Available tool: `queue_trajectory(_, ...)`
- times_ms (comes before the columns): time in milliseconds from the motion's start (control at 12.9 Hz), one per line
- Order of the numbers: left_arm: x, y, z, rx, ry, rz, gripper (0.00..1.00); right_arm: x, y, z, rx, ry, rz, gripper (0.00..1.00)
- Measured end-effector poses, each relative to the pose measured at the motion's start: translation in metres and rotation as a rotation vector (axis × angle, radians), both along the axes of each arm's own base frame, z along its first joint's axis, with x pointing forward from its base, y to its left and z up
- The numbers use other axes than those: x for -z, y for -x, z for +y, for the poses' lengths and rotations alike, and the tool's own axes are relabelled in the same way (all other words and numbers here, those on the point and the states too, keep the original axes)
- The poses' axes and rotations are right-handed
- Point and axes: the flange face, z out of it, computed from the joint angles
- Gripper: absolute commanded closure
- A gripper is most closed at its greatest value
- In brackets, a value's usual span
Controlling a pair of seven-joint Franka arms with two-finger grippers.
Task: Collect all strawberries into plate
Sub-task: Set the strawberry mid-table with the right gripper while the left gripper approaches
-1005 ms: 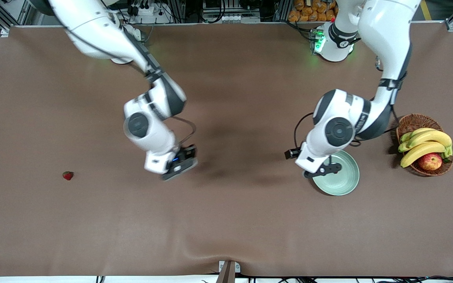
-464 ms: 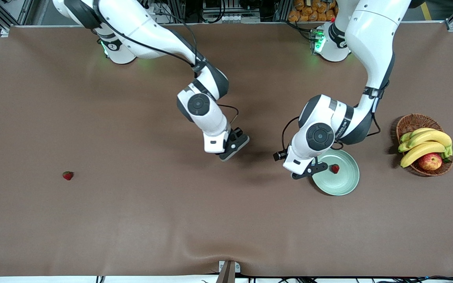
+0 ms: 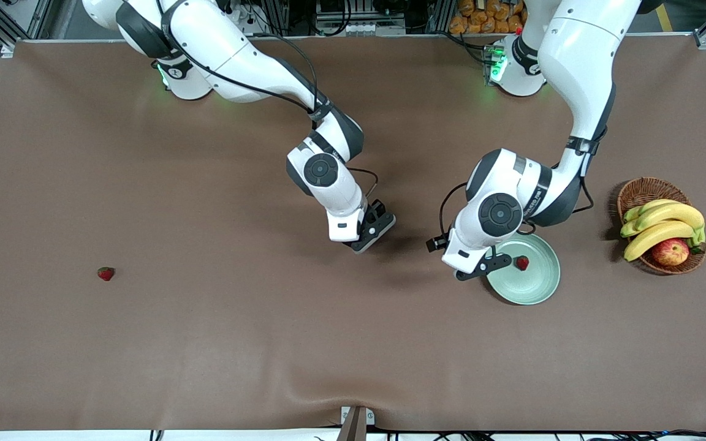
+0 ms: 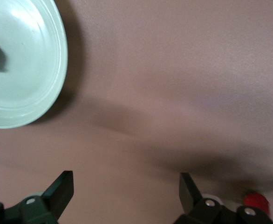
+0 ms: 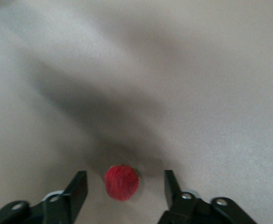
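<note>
The pale green plate (image 3: pixel 534 288) lies toward the left arm's end of the table, with one strawberry (image 3: pixel 522 263) in it. My left gripper (image 3: pixel 485 267) hangs over the plate's rim on the side toward the table's middle. It is open (image 4: pixel 126 176) with nothing between its fingers, and the plate (image 4: pixel 29 93) shows in that wrist view. My right gripper (image 3: pixel 372 231) is low over the table's middle and open (image 5: pixel 125 173). A strawberry (image 5: pixel 121 183) sits between its fingers with a gap on each side. Another strawberry (image 3: pixel 105 274) lies toward the right arm's end.
A brown wicker basket (image 3: pixel 642 190) with bananas (image 3: pixel 665 223) and an apple (image 3: pixel 670 252) stands beside the plate at the left arm's end of the table. A brown cloth (image 3: pixel 206 343) covers the whole table.
My right arm has swung from mid-table toward the plate, and its fingers have opened off the strawberry. My left arm has drawn back from over the plate, uncovering the strawberry in it.
</note>
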Motion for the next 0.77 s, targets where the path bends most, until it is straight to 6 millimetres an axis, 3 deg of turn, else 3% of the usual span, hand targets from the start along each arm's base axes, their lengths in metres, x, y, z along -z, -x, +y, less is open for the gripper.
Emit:
queue_trajectory(232,-0.002,-0.001,-0.009,-0.028,0.046,0.014,0.00,-0.021,-0.014,-0.006,0.015,-0.012,-0.030,0.00)
queue_trajectory(464,0.001,0.012,-0.048,-0.023,0.054,0.018,0.00,-0.053,-0.039,-0.040,0.067,-0.011,-0.048,0.00)
queue_trajectory(618,0.002,0.023,-0.084,-0.072,0.046,0.012,0.00,-0.064,-0.065,-0.096,0.145,0.006,-0.042,0.00)
queue_trajectory(773,0.006,0.030,-0.117,-0.103,0.047,0.003,0.00,-0.067,-0.091,-0.172,0.243,0.042,-0.005,0.00)
